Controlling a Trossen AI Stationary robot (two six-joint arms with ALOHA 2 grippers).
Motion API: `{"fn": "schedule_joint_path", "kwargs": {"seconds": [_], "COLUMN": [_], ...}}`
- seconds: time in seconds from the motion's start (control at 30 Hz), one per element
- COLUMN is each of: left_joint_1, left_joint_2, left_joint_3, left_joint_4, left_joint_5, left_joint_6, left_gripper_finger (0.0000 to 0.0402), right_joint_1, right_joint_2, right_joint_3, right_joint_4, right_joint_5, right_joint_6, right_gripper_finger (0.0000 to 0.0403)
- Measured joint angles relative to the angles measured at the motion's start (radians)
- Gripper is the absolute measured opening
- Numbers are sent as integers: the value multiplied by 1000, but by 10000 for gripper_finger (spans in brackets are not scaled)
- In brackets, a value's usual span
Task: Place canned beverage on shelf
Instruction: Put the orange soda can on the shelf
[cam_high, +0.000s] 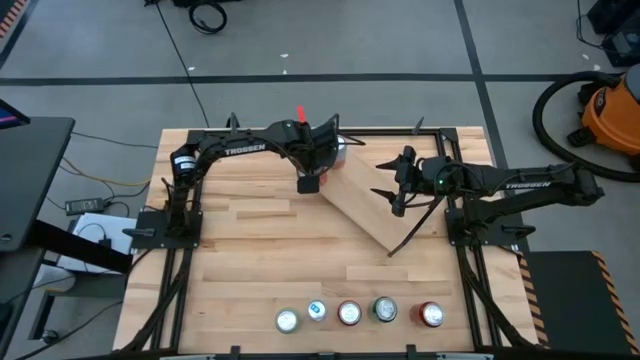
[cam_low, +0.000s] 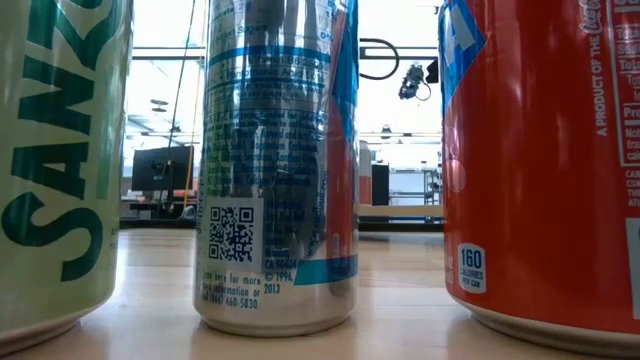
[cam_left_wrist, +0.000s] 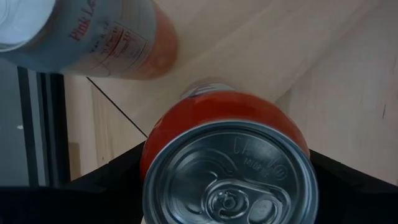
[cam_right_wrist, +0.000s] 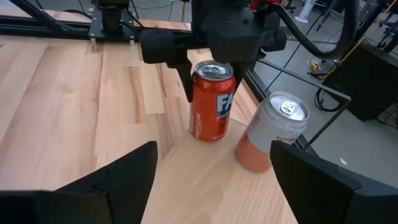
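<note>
An orange soda can (cam_right_wrist: 211, 106) stands upright at the far left end of the shelf (cam_high: 375, 210), a light-wood board on black rod legs lying slantwise on the table. My left gripper (cam_high: 310, 183) is shut on this can from above. A pink-and-silver can (cam_right_wrist: 268, 138) stands beside it on the board's far edge, and it also shows in the left wrist view (cam_left_wrist: 106, 37). My right gripper (cam_high: 398, 200) is open and empty above the middle of the shelf, pointing at both cans. My left gripper pinches the orange can's upper side walls (cam_left_wrist: 155, 155) between its two fingers, one finger (cam_right_wrist: 188, 84) on each side just under the rim. The fingers come from above, pointing down. The can is upright, with its base (cam_right_wrist: 208, 137) at the shelf board.
Several cans (cam_high: 349, 313) stand in a row at the table's near edge; three of them fill the low view (cam_low: 275, 170). Black frame rails (cam_high: 180, 210) run along the table's left and right sides. Bare slatted tabletop (cam_high: 260, 250) lies between the shelf and the row.
</note>
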Motion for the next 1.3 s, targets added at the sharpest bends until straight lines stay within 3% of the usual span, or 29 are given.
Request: {"fn": "schedule_joint_path", "kwargs": {"seconds": [0.57, 0.83, 0.97, 1.3], "left_joint_1": [1, 1, -4, -37], "left_joint_2": [2, 2, 2, 2], "left_joint_3": [-1, -2, -2, -2], "left_joint_4": [13, 17, 15, 7], "left_joint_5": [-46, -47, -51, -184], "left_joint_6": [11, 3, 5, 64], "left_gripper_finger": [320, 386, 394, 396], "right_joint_1": [0, 0, 0, 0], "right_joint_2": [0, 0, 0, 0], "right_joint_3": [0, 0, 0, 0], "right_joint_4": [0, 0, 0, 0], "right_joint_5": [2, 2, 2, 2], "right_joint_6": [-3, -3, -4, -4], "right_gripper_finger": [323, 323, 323, 323]}}
